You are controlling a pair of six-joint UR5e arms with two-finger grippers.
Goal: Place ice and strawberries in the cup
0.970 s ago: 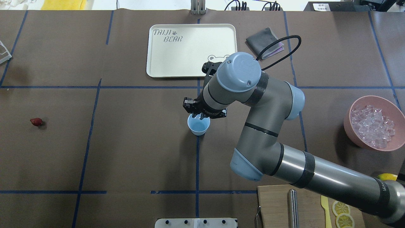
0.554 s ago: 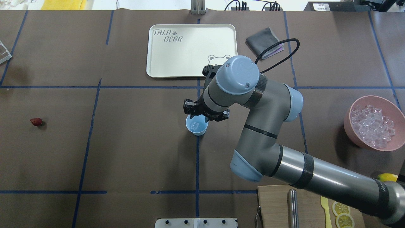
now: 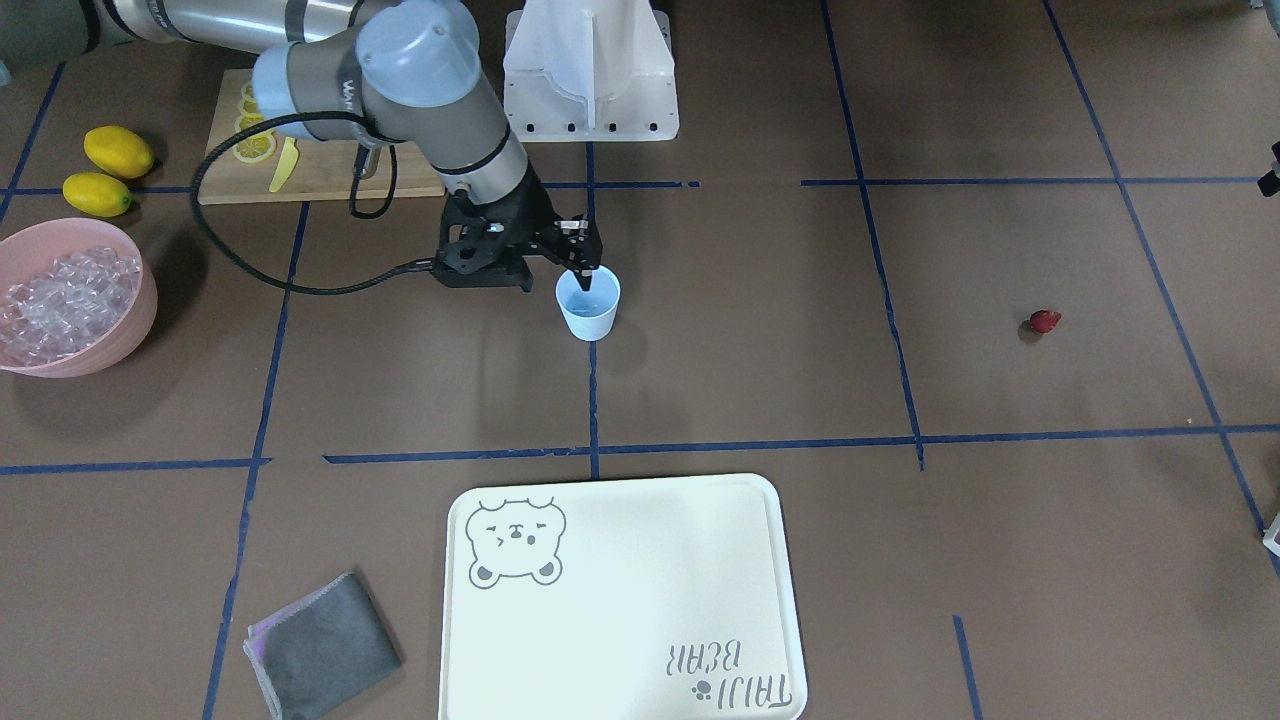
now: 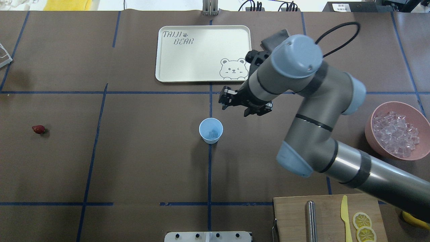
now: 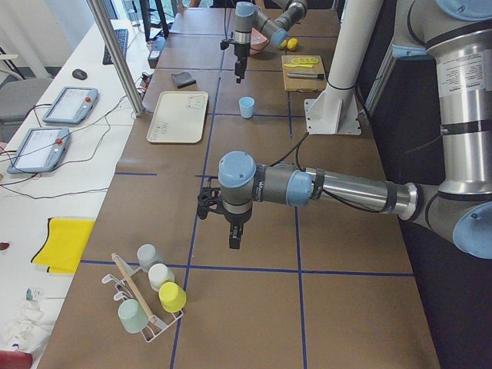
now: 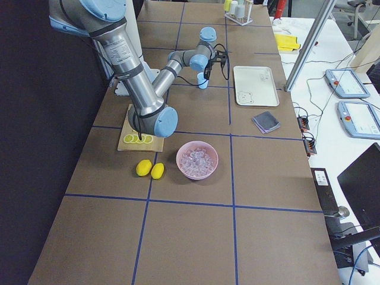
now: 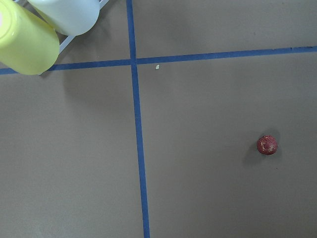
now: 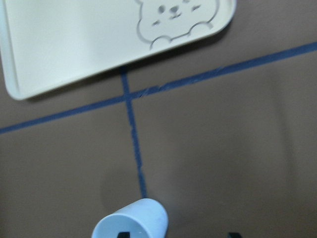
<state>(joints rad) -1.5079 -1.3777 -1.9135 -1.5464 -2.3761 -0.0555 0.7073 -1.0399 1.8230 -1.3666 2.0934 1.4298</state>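
Observation:
The pale blue cup stands upright at the table's middle, with one clear ice cube inside it. More ice fills the pink bowl at the right. My right gripper hangs above the table just beyond and to the right of the cup. In the right wrist view its fingertips stand wide apart with nothing between them, and the cup is at the bottom edge. The strawberry lies alone far left, and shows again. My left gripper shows only in the exterior left view; it is wide open.
A cream tray lies behind the cup, a grey cloth beside it. Front right is a cutting board with a yellow knife and lemon slices; two lemons lie near it. A rack of cups stands at the far left.
My right gripper has let an ice cube into the cup, then drawn away from the rim, back and to the right. The cup and the strawberry have not moved.

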